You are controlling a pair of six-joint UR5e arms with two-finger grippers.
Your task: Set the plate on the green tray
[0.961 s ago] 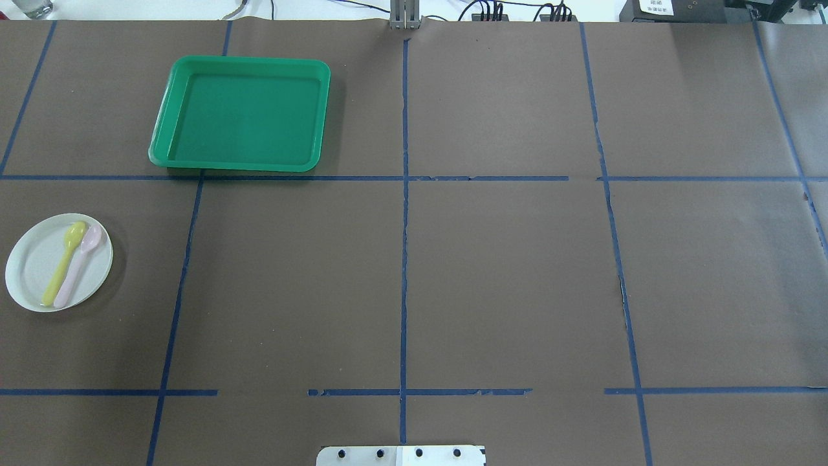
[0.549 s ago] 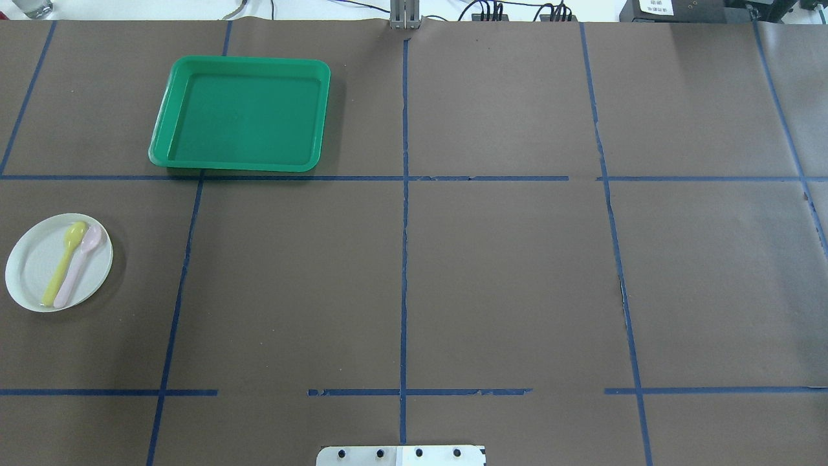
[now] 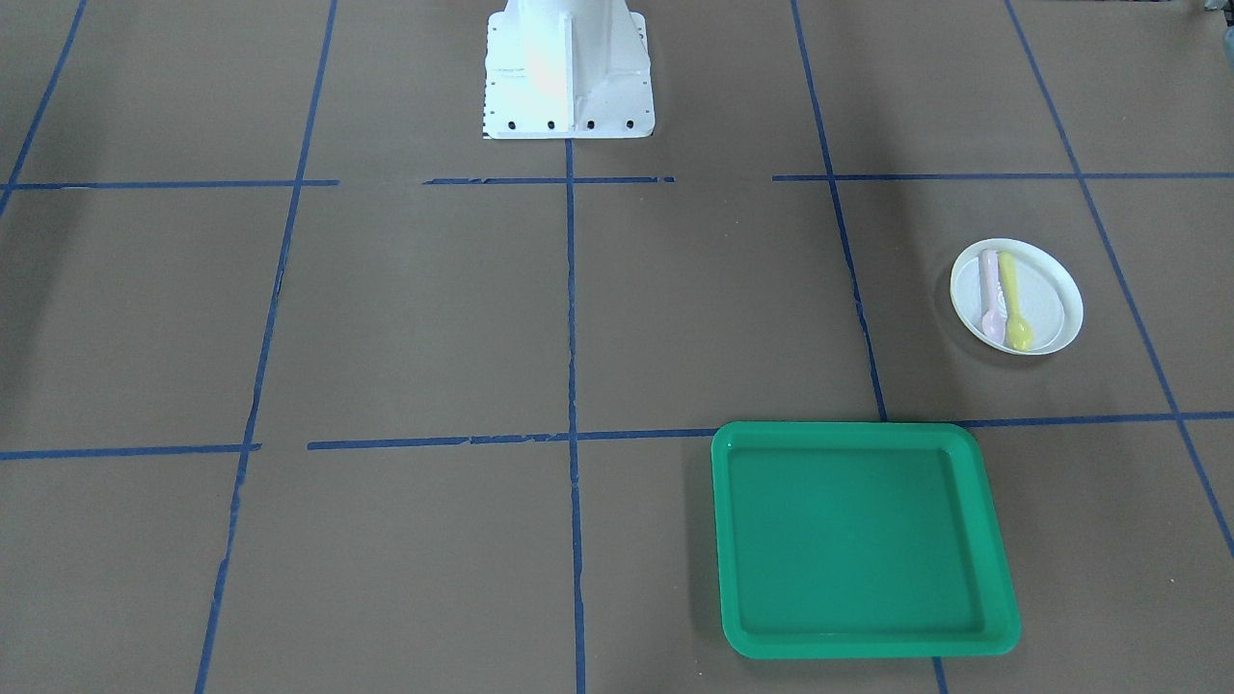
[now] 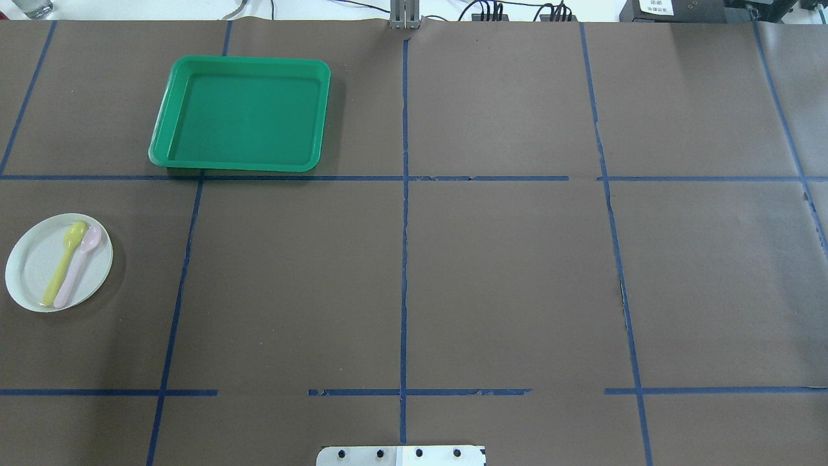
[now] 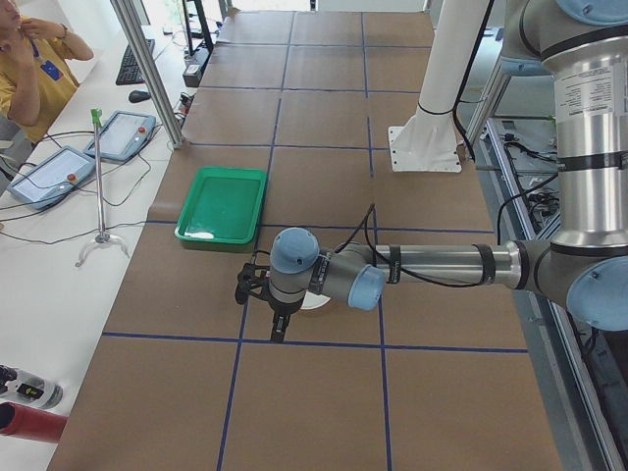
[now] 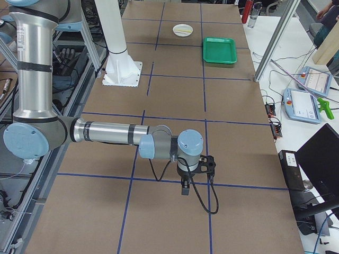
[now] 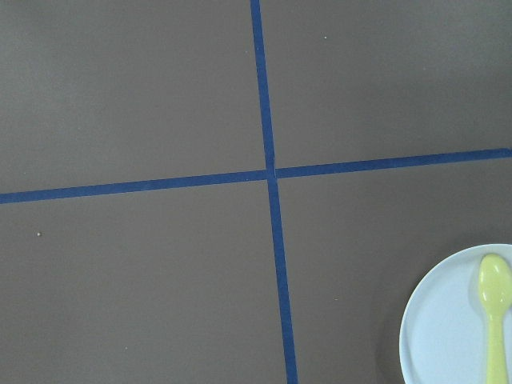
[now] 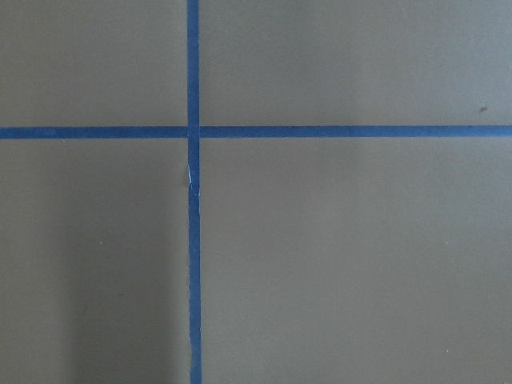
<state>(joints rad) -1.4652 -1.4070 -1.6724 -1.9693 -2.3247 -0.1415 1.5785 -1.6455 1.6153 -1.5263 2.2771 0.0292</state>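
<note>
The white plate [image 4: 33, 275] lies on the table's left part with a yellow spoon [image 4: 65, 259] and a pink spoon [image 4: 79, 264] on it. It also shows in the front view [image 3: 1049, 289] and at the left wrist view's lower right corner [image 7: 444, 320]. The green tray [image 4: 246, 116] sits empty, farther from the robot than the plate and to its right; it also shows in the front view [image 3: 858, 540]. My left gripper [image 5: 277, 334] hangs over the table close by the plate [image 5: 316, 304]. My right gripper [image 6: 184, 190] hangs over bare table far from both. I cannot tell whether either is open or shut.
The white robot base [image 3: 567, 67] stands at the robot's edge of the table. Blue tape lines [image 4: 404, 259] grid the brown cover. A person [image 5: 29, 69], teach pendants [image 5: 123, 132] and a stand [image 5: 101, 235] are beyond the table's far side.
</note>
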